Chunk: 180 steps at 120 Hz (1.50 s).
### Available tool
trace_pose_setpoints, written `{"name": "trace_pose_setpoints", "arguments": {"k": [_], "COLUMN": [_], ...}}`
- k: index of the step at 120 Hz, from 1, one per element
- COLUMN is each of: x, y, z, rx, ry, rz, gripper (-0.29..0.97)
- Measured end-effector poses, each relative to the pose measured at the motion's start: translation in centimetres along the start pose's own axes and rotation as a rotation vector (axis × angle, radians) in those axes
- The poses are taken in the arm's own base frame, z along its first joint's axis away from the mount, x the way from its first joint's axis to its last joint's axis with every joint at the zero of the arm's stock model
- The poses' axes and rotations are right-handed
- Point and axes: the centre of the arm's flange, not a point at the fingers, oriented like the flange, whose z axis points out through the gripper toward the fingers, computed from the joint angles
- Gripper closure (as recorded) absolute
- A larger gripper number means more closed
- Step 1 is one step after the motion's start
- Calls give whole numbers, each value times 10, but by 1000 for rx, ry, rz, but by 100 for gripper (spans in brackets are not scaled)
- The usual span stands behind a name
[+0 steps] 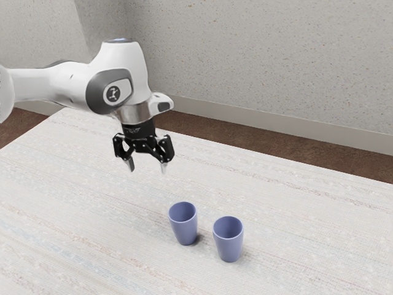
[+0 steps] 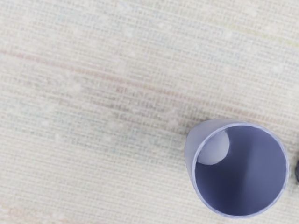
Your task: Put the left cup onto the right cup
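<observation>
Two blue-purple cups stand upright on the pale woven table (image 1: 73, 203). The left cup (image 1: 183, 222) sits a short gap from the right cup (image 1: 228, 238), the two apart. My black gripper (image 1: 147, 167) hangs open in the air above the table, up and toward the exterior view's left of the left cup, with nothing between its fingers. From the hand's camera I look down into one cup (image 2: 237, 169), its inside empty, on the woven tabletop (image 2: 93, 102).
A beige wall with a pale baseboard (image 1: 276, 120) runs behind the table, with brown floor (image 1: 295, 147) between them. The table's far edge runs diagonally across the exterior view behind the arm.
</observation>
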Motion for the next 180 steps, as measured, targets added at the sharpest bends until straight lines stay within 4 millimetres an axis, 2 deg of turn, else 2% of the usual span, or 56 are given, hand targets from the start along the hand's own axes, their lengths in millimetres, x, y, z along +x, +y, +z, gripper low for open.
{"name": "trace_pose_setpoints", "arguments": {"k": [17, 27, 35, 54, 63, 91, 136, 180], "x": [-23, -38, -41, -20, -18, -26, -29, -26], "y": [31, 40, 34, -17, -27, -9, -6, 6], "z": [18, 26, 29, 31, 36, 43, 68, 83], "rx": [10, 15, 13, 3, 2, 1, -7, -18], "ry": [-18, -29, -34, -36, -41, -38, -49, -38], "rz": [28, 36, 14, -116, -146, -132, -155, -150], "gripper": [2, 2, 2, 2, 2, 2, 2, 3]}}
